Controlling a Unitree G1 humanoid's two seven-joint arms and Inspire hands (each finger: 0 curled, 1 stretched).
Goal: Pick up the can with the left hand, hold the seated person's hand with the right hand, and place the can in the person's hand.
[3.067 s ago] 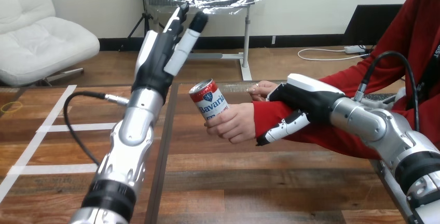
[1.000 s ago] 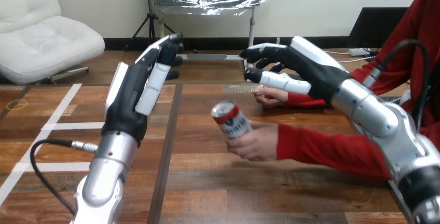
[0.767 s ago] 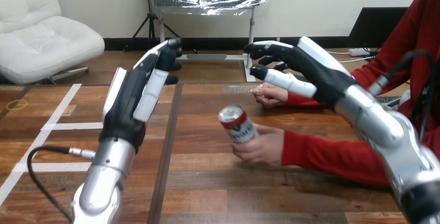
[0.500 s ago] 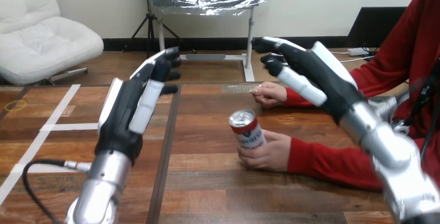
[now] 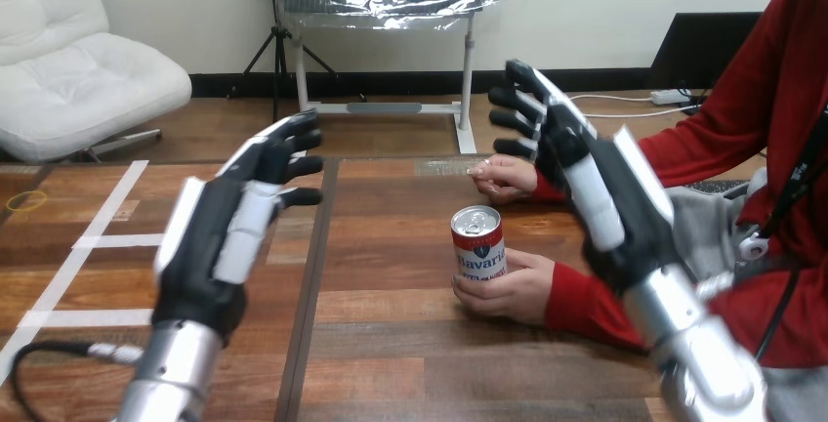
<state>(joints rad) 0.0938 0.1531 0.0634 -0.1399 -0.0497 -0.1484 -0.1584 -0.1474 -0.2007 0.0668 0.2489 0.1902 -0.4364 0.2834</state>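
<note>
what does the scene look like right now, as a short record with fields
can: upright, gripped by the person's hand
person's hand: fingers round the can's lower part
person's other hand: farther back on the table
left robot hand: open, raised, left of the can, apart from it
right robot hand: open, raised, right of the can, apart from it
task state: can in the person's hand, neither robot hand on it

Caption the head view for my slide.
Left hand and right hand open and raised, clear of the can standing upright in the person's nearer hand.
</note>
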